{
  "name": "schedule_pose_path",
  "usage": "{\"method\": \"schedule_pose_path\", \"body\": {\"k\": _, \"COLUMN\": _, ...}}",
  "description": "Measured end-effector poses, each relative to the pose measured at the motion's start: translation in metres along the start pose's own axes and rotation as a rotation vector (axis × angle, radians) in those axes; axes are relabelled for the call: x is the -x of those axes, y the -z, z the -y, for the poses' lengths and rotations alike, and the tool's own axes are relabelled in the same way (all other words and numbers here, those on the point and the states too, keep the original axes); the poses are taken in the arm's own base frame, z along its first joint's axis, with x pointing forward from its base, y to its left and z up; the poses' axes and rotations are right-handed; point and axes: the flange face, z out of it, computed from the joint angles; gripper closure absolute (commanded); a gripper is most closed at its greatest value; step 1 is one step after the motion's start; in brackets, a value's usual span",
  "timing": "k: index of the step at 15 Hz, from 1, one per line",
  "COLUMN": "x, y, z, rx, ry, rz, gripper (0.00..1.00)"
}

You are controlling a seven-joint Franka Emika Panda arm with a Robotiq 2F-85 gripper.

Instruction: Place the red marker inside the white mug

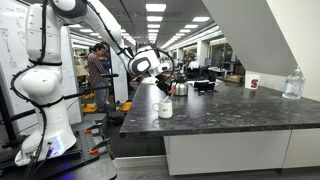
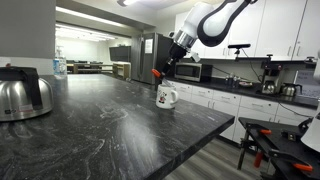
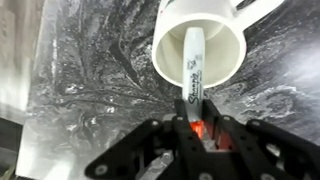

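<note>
One white mug (image 2: 167, 96); one red marker (image 3: 194, 70); one metal kettle (image 2: 22, 97); one cup with a red logo (image 1: 252, 83)

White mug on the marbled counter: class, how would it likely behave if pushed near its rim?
The white mug looks rigid, probably ceramic and breakable. It stands upright on the smooth counter, so it would probably slide; a high push might tip it. Its side handle could make it swivel.
</note>
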Motion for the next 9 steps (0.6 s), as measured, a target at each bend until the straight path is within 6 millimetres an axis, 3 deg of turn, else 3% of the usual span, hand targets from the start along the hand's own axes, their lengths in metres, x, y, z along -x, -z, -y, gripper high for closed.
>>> {"method": "schedule_pose_path", "body": {"k": 2, "x": 0.0014, "y": -0.0038, "z": 0.0012, "rx": 0.0, "ry": -0.004, "rz": -0.002, "gripper": 0.5}}
{"method": "schedule_pose_path", "body": {"k": 4, "x": 0.0034, "y": -0.0069, "z": -0.0005, "rx": 0.009, "ry": -0.011, "rz": -0.001, "gripper": 0.45}}
{"method": "schedule_pose_path", "body": {"k": 9, "x": 0.0062, "y": -0.0088, "z": -0.0039, "rx": 0.035, "ry": -0.037, "rz": -0.004, "gripper": 0.1}}
